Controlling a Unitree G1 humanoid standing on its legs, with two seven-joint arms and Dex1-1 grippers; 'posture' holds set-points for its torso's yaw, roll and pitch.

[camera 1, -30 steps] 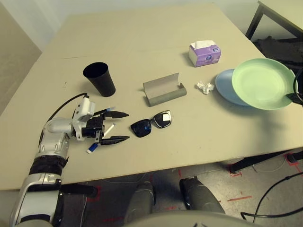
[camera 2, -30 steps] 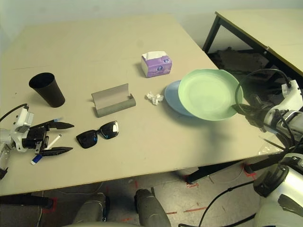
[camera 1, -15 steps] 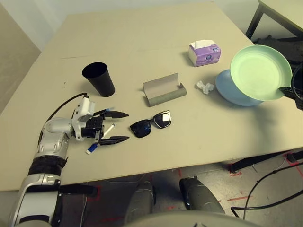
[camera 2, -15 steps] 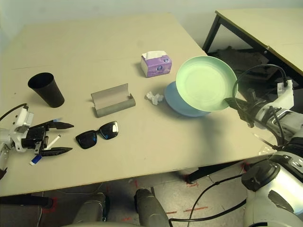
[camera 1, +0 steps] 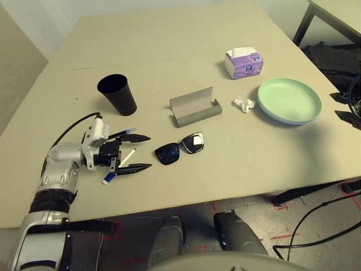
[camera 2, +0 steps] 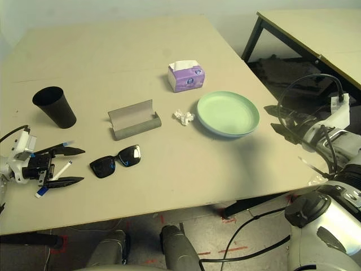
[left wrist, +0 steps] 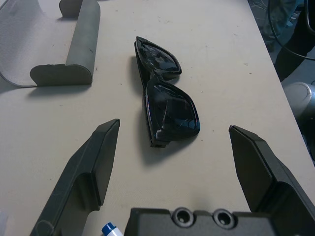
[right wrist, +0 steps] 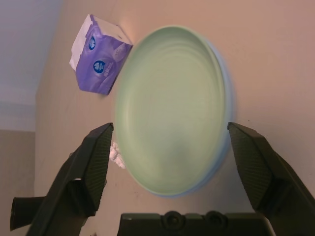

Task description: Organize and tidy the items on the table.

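Two round plates stacked at the table's (camera 1: pixel 169 45) right side, glossy green plate (camera 1: pixel 290 100) nested on pale-blue plate (camera 2: pixel 210 125) (only its rim peeking out). Right gripper (right wrist: pixel 172 147) spread wide and empty just off the rim; left gripper (camera 1: pixel 135 152) likewise agape, straddling a white marker (camera 1: pixel 119 166) near glossy black sunglasses (camera 1: pixel 179 148).

Black sunglasses (left wrist: pixel 166 105) folded on the beige table (left wrist: pixel 216 59), just beyond the tips of the left gripper's (left wrist: pixel 172 162) two wide-spread black fingers (left wrist: pixel 91 169), grey open glasses case (left wrist: pixel 64 44) beyond, white marker's blue cap (left wrist: pixel 109 229) near the gripper base.
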